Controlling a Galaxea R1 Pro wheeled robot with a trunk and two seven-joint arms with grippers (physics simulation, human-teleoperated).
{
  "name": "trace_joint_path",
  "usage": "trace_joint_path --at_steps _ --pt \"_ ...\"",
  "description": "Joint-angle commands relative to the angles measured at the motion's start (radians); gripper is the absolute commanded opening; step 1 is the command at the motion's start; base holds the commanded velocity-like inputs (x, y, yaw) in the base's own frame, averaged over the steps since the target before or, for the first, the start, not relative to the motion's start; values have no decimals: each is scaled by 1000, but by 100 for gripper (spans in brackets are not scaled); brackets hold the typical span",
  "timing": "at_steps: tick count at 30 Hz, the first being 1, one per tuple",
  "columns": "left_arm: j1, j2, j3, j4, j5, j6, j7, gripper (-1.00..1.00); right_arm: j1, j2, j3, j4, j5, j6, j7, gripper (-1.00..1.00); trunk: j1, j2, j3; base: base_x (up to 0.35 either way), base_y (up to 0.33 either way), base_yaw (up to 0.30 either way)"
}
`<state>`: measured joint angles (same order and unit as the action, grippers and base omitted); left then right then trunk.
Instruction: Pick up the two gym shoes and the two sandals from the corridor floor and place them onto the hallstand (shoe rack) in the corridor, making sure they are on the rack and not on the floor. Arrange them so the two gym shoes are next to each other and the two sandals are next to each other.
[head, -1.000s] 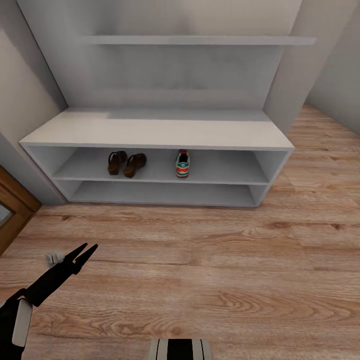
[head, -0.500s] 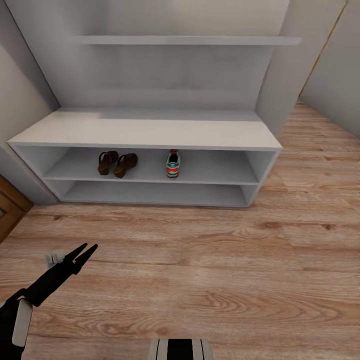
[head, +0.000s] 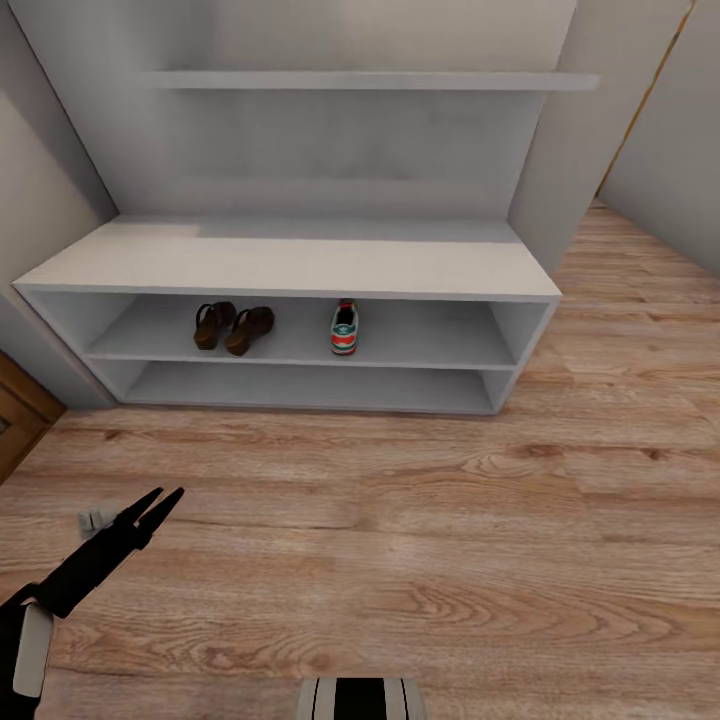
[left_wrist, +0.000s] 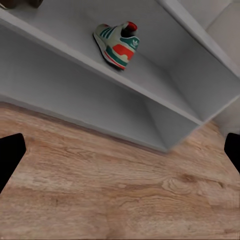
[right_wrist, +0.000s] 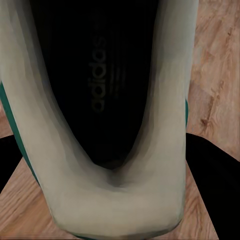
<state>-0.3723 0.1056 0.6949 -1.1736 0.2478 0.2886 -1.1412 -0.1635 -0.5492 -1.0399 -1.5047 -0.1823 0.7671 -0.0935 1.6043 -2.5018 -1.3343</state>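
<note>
Inside the bench (head: 290, 262), one sneaker (head: 343, 328) lies heel-outward, long axis front-to-back, right of the sandals (head: 232, 327). Left claw (head: 156, 503) gapes empty; right claw (right_wrist: 120, 210) clasps the other sneaker (right_wrist: 107, 115).

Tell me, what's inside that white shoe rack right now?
On the upper shelf of the shoe rack sit two brown sandals side by side and one sneaker to their right. The lower shelf looks bare, though its back is shadowed.

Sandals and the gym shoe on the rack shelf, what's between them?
Bare white shelf, head view: sandals, gap, gym shoe.
</note>
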Motion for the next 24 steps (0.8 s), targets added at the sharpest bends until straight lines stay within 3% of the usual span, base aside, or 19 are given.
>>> trace_joint_path --at_steps 1,3,4,5,6,7,9,10,14,20,24 --pt "0 0 25 0 4 11 -3 100 -1 0 29 -1 -6 5 -10 -100 0 0 -1 0 0 0" --pt "0 0 51 -2 2 11 -3 100 -1 0 85 0 -6 5 -9 -100 0 0 -1 0 0 0" --pt "0 0 66 -5 2 11 -3 100 -1 5 161 0 -6 5 -8 -100 0 0 -1 0 0 0" --pt "0 1 73 -6 1 11 -3 100 -1 22 257 0 -6 5 -9 -100 0 0 -1 0 0 0" --pt "0 1 77 -7 2 11 -4 100 -1 41 327 0 -6 5 -12 -100 0 0 -1 0 0 0" --pt "0 1 80 -12 2 11 -4 100 -1 76 432 0 -5 5 -15 -100 0 0 -1 0 0 0" --pt "9 1 81 -30 2 11 -3 100 -1 138 554 0 -2 5 -17 -100 0 0 -1 0 0 0" --pt "17 2 82 -47 2 11 -3 100 -1 185 619 0 2 5 -19 -100 0 0 -1 0 0 0" --pt "35 2 83 -77 3 11 -5 100 -4 259 680 -1 6 5 -20 -100 0 0 -1 0 0 0" --pt "71 2 83 -120 5 11 -7 100 -5 320 700 -2 7 11 -20 -100 0 0 -1 0 0 0" --pt "91 2 83 -128 5 12 -8 100 -5 401 704 -1 10 15 -21 -100 0 0 -1 0 0 0"
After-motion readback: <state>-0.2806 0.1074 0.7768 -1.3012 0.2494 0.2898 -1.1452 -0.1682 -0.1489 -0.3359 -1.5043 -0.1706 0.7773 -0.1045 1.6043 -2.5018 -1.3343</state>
